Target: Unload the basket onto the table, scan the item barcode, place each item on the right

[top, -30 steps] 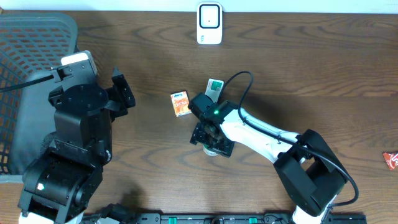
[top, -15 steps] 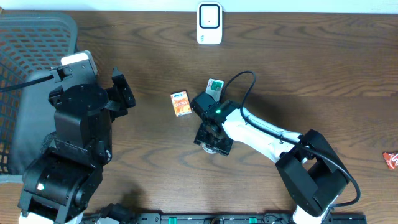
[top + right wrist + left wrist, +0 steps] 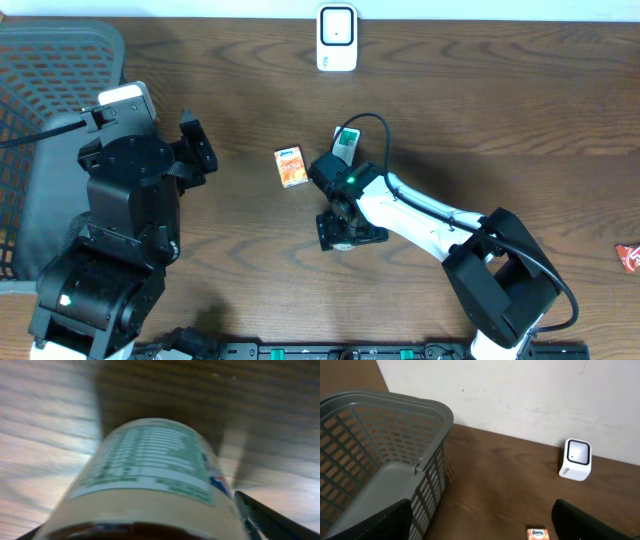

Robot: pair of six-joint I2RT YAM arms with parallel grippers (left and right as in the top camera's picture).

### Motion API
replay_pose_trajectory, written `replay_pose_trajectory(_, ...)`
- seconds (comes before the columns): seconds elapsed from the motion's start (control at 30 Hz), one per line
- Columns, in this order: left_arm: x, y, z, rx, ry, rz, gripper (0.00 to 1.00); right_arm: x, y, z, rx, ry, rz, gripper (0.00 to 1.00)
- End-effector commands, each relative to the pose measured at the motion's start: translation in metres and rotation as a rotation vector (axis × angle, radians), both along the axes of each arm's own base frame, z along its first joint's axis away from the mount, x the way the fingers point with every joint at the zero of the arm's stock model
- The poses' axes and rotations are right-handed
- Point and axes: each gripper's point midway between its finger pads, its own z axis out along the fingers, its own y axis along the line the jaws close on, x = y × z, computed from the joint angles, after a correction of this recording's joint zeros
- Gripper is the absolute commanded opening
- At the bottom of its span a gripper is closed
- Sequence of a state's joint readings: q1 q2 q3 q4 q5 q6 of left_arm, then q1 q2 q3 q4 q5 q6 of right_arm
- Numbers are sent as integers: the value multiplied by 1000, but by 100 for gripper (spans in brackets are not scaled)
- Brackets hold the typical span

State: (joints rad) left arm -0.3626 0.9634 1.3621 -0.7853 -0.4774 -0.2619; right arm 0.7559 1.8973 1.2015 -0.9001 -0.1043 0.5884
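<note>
A bottle (image 3: 150,470) with a pale label of green print fills the right wrist view, lying between my right gripper's (image 3: 142,527) fingers. One dark finger (image 3: 272,520) stands right beside its right edge; whether it presses on the bottle I cannot tell. Seen from overhead, the right gripper (image 3: 345,232) covers the bottle at the table's middle. The white scanner (image 3: 337,38) stands at the far edge and also shows in the left wrist view as the scanner (image 3: 576,459). My left gripper (image 3: 480,527) is open and holds nothing.
A small orange box (image 3: 291,167) lies left of the right gripper, and a green-and-white pack (image 3: 347,140) lies just behind it. A grey mesh basket (image 3: 40,150) stands at the left. A red item (image 3: 630,257) lies at the right edge.
My right gripper has turned over the bottle, so its fingers now lie crosswise, and it has shifted slightly nearer. The left arm has not moved.
</note>
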Motion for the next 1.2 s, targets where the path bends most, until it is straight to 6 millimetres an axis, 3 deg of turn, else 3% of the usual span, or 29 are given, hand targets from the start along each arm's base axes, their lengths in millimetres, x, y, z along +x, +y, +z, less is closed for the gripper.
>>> replay_pose_trajectory(0.0,-1,2,-3,2,3,13,89,-2,-20,-11,-86,-2,88,86)
replay_pose_trajectory(0.23,-1,2,-3,2,3,13,89,-6,-22,1,-111,36,36,93)
replay_pose_trajectory(0.57,-1,2,-3,2,3,13,89,-8,-2,30,-61,94,-90,93)
replay_pose_trajectory(0.83,-1,2,-3,2,3,13,89,-3,1,28,-50,69,-90,96)
replay_pose_trajectory(1.17,-1,2,-3,2,3,13,89,9,5,19,-40,17,-115,92)
